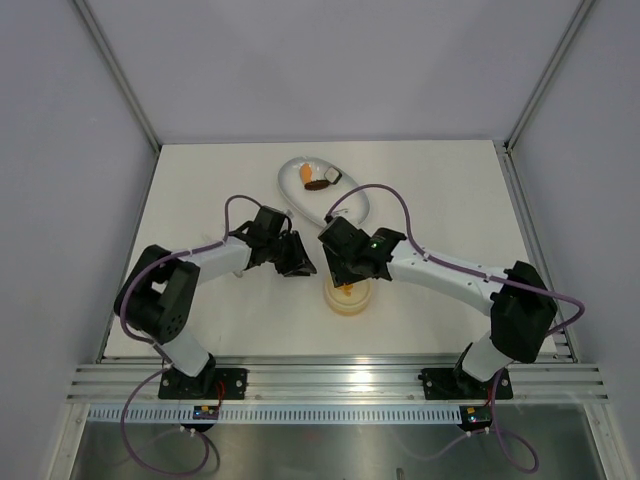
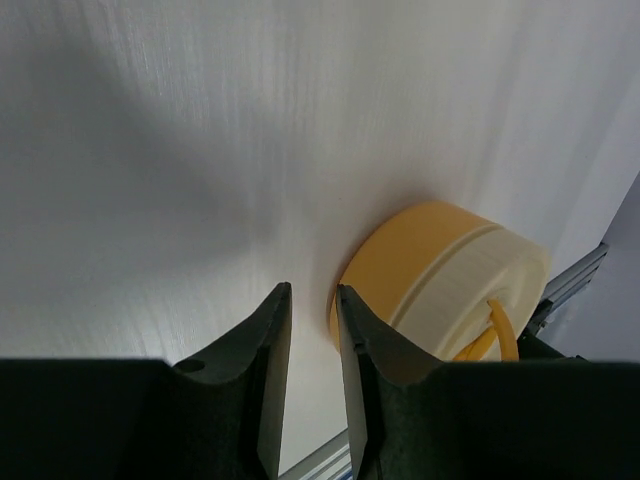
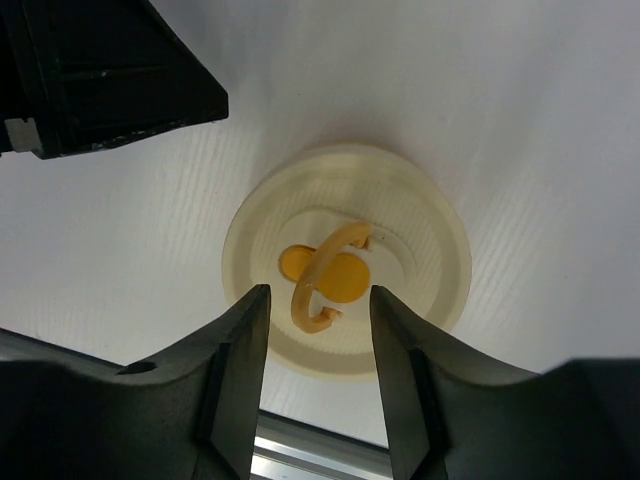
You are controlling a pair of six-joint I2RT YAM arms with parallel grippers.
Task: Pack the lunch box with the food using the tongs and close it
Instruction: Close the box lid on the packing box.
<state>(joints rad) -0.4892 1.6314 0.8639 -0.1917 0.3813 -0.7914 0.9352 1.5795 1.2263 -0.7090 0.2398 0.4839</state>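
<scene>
Lunch box (image 1: 347,298) near the table's front edge, lid (image 3: 400,230) on; right gripper (image 3: 318,372) jaws parted astride lid loop (image 3: 312,300), holding nothing; left gripper (image 2: 313,380) narrow, empty, beside it; food (image 1: 318,181) in dish (image 1: 288,172); risk: a nudge unseats the lid.

The left arm (image 1: 215,258) is folded at the elbow and reached inward from its base; the right arm (image 1: 445,276) is bent in mirror fashion; both wrists are held close together, the two grippers nearly meeting. The left gripper (image 2: 312,300) is angled downward, its jaws parted by a narrow slot with nothing between; the right gripper (image 3: 317,300) is pointed down at a tilt, its jaws set wider apart and closed on nothing.
</scene>
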